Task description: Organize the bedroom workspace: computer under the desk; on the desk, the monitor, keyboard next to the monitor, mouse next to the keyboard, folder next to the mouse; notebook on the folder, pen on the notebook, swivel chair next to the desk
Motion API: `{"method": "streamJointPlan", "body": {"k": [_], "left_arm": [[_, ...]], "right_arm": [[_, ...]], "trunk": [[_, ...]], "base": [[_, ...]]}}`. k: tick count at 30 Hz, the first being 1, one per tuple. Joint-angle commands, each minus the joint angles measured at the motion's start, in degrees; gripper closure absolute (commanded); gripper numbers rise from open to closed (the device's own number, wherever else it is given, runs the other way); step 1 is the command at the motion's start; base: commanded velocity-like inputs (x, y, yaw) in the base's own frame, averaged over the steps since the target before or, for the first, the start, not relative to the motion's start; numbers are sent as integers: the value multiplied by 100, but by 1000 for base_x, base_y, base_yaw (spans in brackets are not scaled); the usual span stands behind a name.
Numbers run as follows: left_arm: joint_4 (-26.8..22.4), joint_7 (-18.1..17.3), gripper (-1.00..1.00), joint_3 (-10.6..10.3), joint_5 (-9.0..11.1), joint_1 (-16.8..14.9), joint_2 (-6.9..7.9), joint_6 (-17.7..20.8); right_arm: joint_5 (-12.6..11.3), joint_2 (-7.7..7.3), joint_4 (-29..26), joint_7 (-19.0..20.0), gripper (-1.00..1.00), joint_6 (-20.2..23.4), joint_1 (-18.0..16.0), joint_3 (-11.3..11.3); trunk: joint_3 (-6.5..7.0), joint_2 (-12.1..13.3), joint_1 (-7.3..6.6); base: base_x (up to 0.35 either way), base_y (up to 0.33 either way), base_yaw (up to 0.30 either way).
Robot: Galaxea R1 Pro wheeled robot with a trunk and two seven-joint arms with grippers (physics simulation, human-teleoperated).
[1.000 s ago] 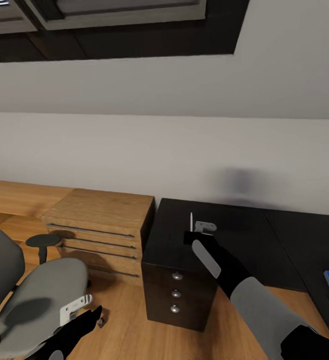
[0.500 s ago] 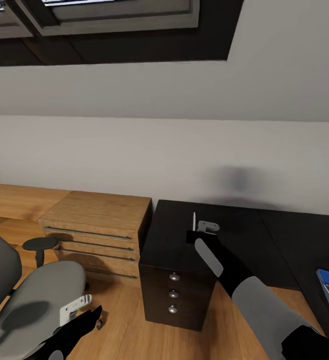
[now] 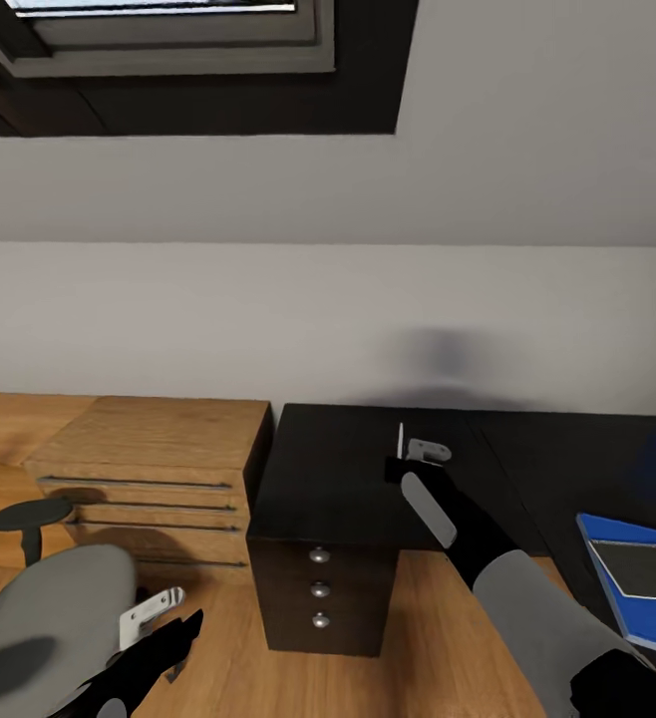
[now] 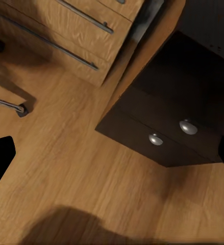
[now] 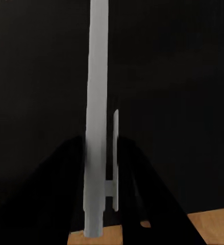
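Over the drawer-unit end of the desk [image 3: 338,469], my right hand [image 3: 409,455] is closed on the pen [image 3: 400,440], a slim grey-white stick with a clip. The right wrist view shows its shaft running straight out between my two dark fingers. From my head the pen stands upright out of the hand, its long axis pointing up and clear of the black top. The blue folder [image 3: 607,529] lies flat on the same desk, well to the right of the drawer unit [image 3: 318,588], near the desk's front edge and closer to me than the hand is. The grey notebook [image 3: 647,568] already rests on it, inside the folder's outline. So the pen's resting place lies to the right of the drawer unit and back toward my body, and I judge that the right arm must carry it there, since it already holds the pen and is on that side. The pen will also need tipping from upright to flat, or it may roll or drop off the notebook. My left hand [image 3: 173,623] hangs low over the wood floor to the left of the drawer unit, beside the swivel chair [image 3: 39,618]. Its fingers are spread apart and hold nothing.
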Motion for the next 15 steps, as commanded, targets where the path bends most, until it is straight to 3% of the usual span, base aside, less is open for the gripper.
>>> {"method": "streamJointPlan", "body": {"k": [1,5,15], "left_arm": [[-10,43,-100,2,59,0,-3,21],[-7,40,-100,4,56,0,-3,21],[235,46,-100,7,62,6,26,21]], "right_arm": [[-41,-16,-3,-45,100,10,-7,-76],[-34,-77,0,-46,100,9,-7,-242],[-41,-510,22,-25,100,10,-7,-584]], "trunk": [[-5,-7,2],[8,-7,2],[37,-7,2]], "base": [[0,0,-273],[0,0,-276],[0,0,-282]]}}
